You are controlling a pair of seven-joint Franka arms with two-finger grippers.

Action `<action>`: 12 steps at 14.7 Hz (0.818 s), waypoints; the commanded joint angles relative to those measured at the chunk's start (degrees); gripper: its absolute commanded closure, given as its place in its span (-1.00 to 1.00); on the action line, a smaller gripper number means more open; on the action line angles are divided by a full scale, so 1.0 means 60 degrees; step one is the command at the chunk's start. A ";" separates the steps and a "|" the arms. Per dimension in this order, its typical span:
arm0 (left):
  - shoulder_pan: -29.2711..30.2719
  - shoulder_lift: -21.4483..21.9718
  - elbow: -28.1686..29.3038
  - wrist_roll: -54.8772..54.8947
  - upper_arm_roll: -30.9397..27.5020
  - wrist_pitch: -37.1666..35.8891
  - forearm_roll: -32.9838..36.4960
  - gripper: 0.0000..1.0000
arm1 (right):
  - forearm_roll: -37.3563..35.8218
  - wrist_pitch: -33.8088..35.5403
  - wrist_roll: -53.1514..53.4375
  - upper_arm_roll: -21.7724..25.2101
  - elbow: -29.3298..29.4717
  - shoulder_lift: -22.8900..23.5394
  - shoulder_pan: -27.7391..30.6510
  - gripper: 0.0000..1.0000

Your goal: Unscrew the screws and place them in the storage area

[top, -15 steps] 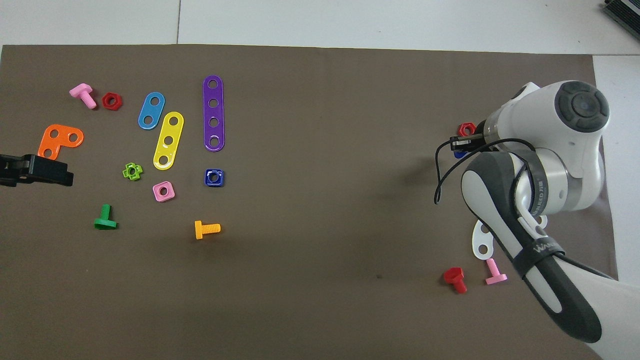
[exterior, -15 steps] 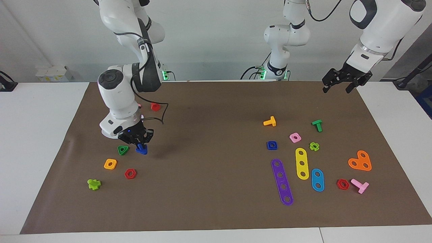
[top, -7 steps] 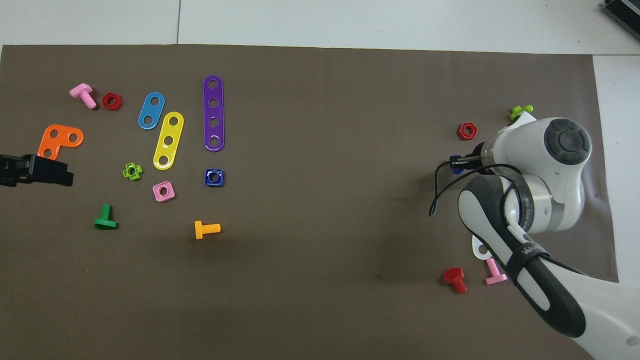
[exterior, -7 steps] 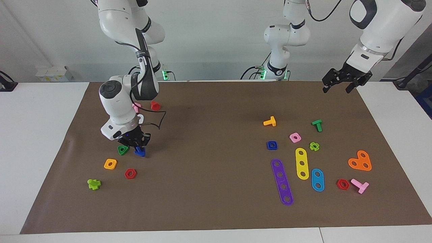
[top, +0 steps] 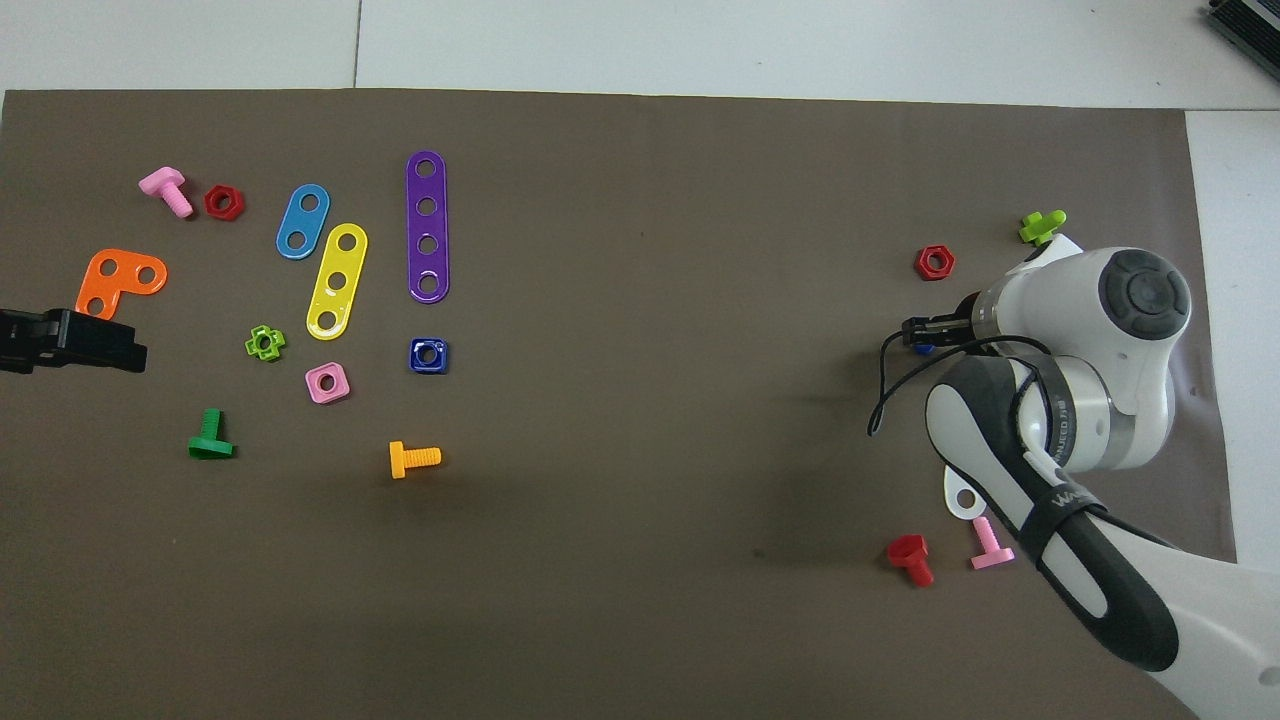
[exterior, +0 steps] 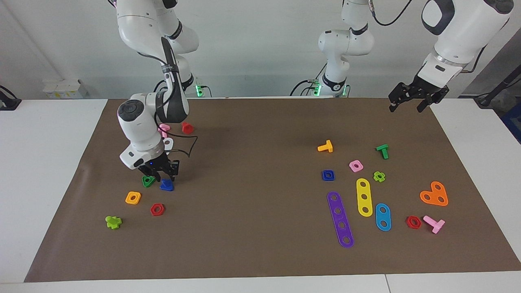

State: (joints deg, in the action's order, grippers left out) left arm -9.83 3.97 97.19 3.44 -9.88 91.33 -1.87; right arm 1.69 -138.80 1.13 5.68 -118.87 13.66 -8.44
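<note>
Well, your blue bolt (exterior: 166, 185) sits at the left middle of the facing view, toward the right arm's end of the table, on the brown mat (exterior: 260, 252) just beside a green three-cornered nut (exterior: 148, 181). In the overhead view only a sliver of it (top: 922, 348) shows at the right middle of the frame. The right gripper (exterior: 161, 176) hangs directly over it, very close. You cannot tell from either view whether it is clamped on the bolt or has let go.

The left gripper (exterior: 407, 109) waits at the upper right of the facing view, above the mat's corner, with its jaws apart and nothing in them.

Treat the bolt as a light, stiff plastic piece that will probably be smooth enough to slip or tip. The stubby stem looks like the best place to take hold, with the wide flat head down so it rests steadily. A hard squeeze could pop it sideways into the green nut.
</note>
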 commanded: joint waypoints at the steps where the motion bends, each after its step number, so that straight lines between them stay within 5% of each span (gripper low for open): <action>1: 0.0086 0.0291 0.0354 -0.0104 0.0064 0.0217 -0.0099 -1.00 | 0.0187 0.0395 0.0206 -0.0126 0.0489 -0.0429 0.0131 -1.00; 5: 0.0086 0.0291 0.0354 -0.0104 0.0064 0.0217 -0.0099 -1.00 | 0.0026 0.2984 0.0206 -0.0038 0.2405 -0.0810 0.0336 -1.00; 12: 0.0086 0.0291 0.0339 -0.0104 0.0064 0.0217 -0.0099 -1.00 | 0.0068 0.7817 0.0716 0.0079 0.4252 -0.2510 0.0687 -1.00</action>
State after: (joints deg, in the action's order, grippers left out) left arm -9.83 3.97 97.20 3.43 -9.88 91.33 -1.87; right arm 1.51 -99.27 2.81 6.43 -96.81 0.18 -5.80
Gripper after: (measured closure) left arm 0.000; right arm 0.000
